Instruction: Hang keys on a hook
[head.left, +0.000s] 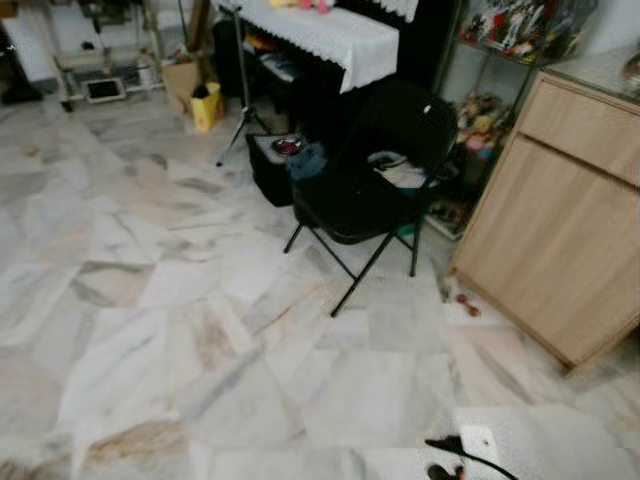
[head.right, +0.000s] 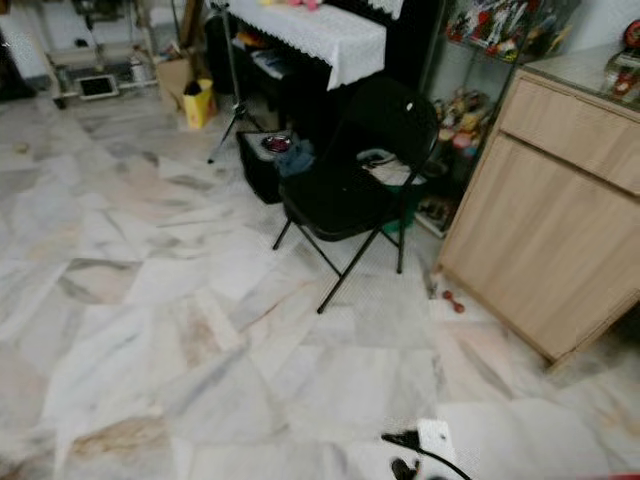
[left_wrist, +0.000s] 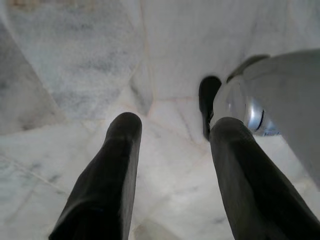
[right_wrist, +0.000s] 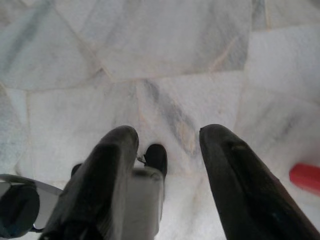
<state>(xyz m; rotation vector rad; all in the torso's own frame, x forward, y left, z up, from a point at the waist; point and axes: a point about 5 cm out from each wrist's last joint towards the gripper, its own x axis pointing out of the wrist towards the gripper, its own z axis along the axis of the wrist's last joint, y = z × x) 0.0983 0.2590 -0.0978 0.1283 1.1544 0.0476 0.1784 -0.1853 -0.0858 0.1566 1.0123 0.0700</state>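
Left tool and right tool, fingers apart over marble floor; red object near right tool; folding chair far, wooden cabinet right; keys unseen.

Floor: foreground, runs to the back wall.
Folding chair: centre, on floor, ahead of robot.
Wooden cabinet: right of chair, near it.
Cloth-covered table: behind chair.
Box: on floor, just left of chair, under table edge.
Shelf of toys: behind, between chair and cabinet.
Yellow bag: on floor, far left of table.
Small item: on floor, beside cabinet base.
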